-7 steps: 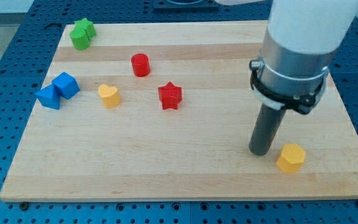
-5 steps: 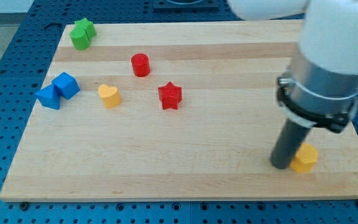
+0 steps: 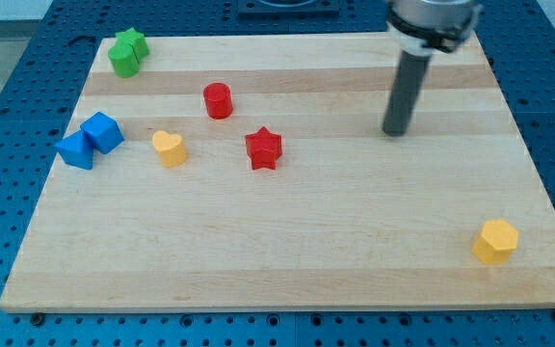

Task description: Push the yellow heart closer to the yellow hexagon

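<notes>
The yellow heart (image 3: 169,148) lies on the wooden board at the view's left of centre. The yellow hexagon (image 3: 495,241) lies far off at the view's bottom right, near the board's right edge. My tip (image 3: 394,132) rests on the board in the upper right part, well above and to the left of the hexagon and far to the right of the heart. It touches no block.
A red star (image 3: 264,148) sits just right of the heart and a red cylinder (image 3: 218,100) above it. Two blue blocks (image 3: 90,140) lie at the left edge. A green block (image 3: 127,51) is at the top left corner.
My tip nudged the yellow hexagon to the right, then moved away up and to the left. The other blocks have not moved.
</notes>
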You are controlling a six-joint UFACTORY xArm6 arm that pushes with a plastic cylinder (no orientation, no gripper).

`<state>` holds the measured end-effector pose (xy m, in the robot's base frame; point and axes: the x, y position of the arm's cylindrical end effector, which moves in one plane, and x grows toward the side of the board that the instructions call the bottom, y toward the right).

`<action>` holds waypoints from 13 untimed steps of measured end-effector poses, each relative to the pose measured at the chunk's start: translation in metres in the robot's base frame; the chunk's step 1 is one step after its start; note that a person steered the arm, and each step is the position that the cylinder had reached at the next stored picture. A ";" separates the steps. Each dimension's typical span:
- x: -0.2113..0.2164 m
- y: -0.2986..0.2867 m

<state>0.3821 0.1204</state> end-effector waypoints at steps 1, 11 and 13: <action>-0.031 -0.049; 0.128 -0.260; 0.124 -0.360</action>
<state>0.5059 -0.2391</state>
